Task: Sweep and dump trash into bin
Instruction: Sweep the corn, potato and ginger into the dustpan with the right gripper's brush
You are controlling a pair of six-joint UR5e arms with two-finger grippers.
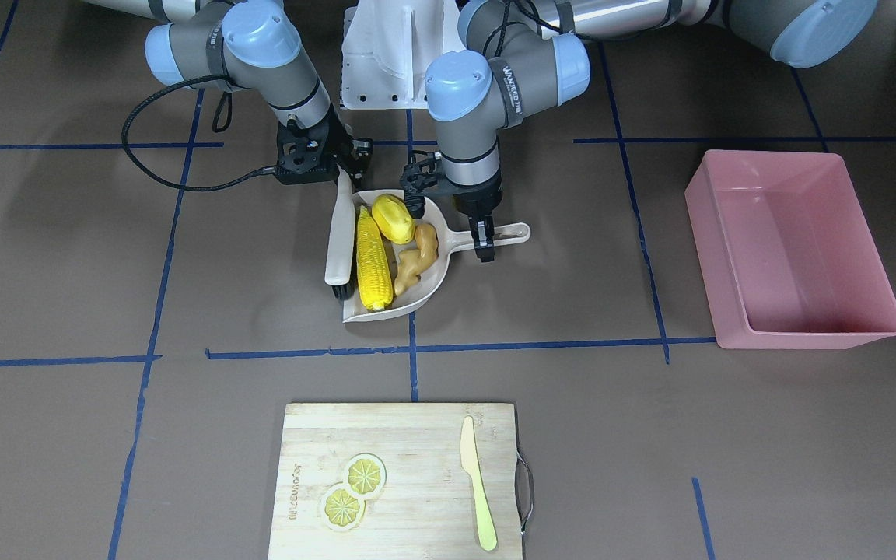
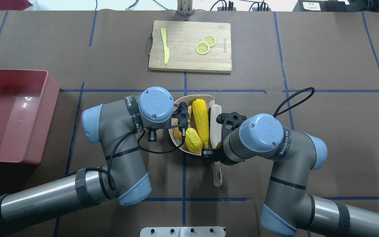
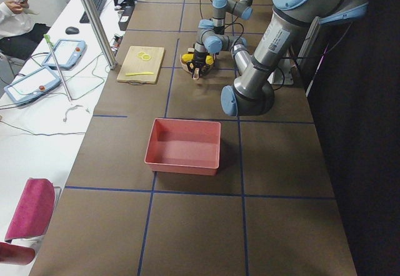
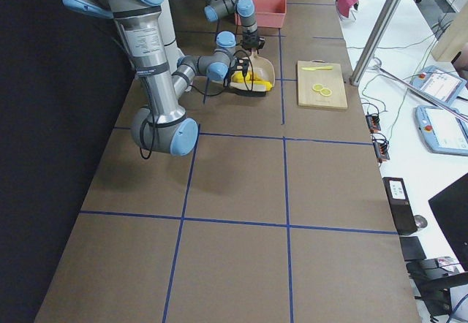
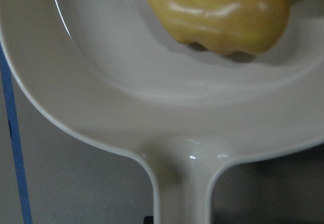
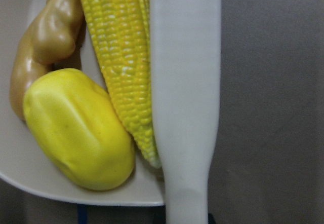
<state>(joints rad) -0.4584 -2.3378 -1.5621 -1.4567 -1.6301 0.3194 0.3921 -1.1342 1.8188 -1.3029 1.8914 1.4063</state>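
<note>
3 trash pieces sit in dustpan; left hand pinches its handle, right hand the brush.

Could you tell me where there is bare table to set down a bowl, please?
Bare table lies between the dustpan and the bin, and in the strip between dustpan and cutting board. It is crowded at the dustpan, where the left gripper holds its handle and the right gripper holds the brush.

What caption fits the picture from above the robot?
Corn, potato and ginger sit in the dustpan, brush beside the corn, pink bin empty on the left.
</note>
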